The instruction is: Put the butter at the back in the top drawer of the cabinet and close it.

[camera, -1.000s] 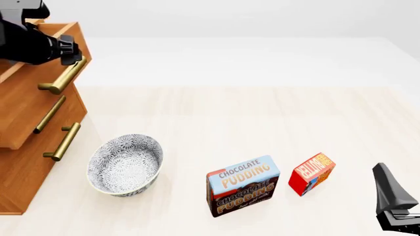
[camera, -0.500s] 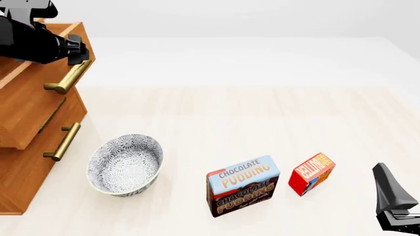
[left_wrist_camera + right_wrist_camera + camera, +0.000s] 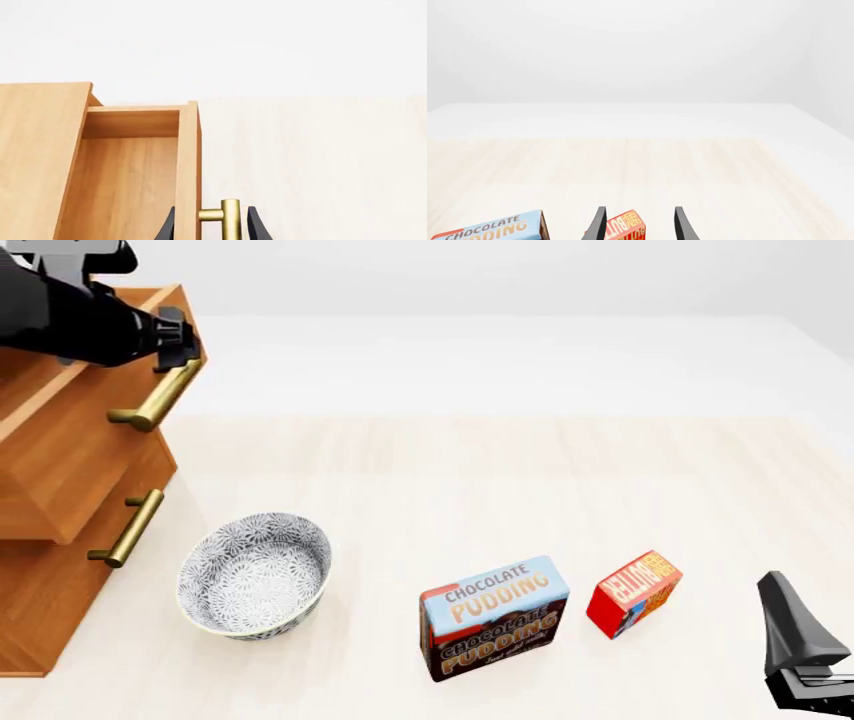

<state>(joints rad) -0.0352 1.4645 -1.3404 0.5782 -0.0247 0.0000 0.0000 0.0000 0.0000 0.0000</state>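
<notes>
Jaws of the left gripper [image 3: 211,226] straddle the brass handle [image 3: 156,400] of the top drawer [image 3: 67,430], pulled partly out of the cabinet [image 3: 54,610]; whether they pinch it, I cannot tell; the bar's long axis runs lengthwise between the fingers; right gripper [image 3: 638,225], parted and empty, is the nearer arm to the butter [image 3: 634,593], which lies ahead between its fingers, long axis slanting away rightward, beside the pudding box [image 3: 495,618].
</notes>
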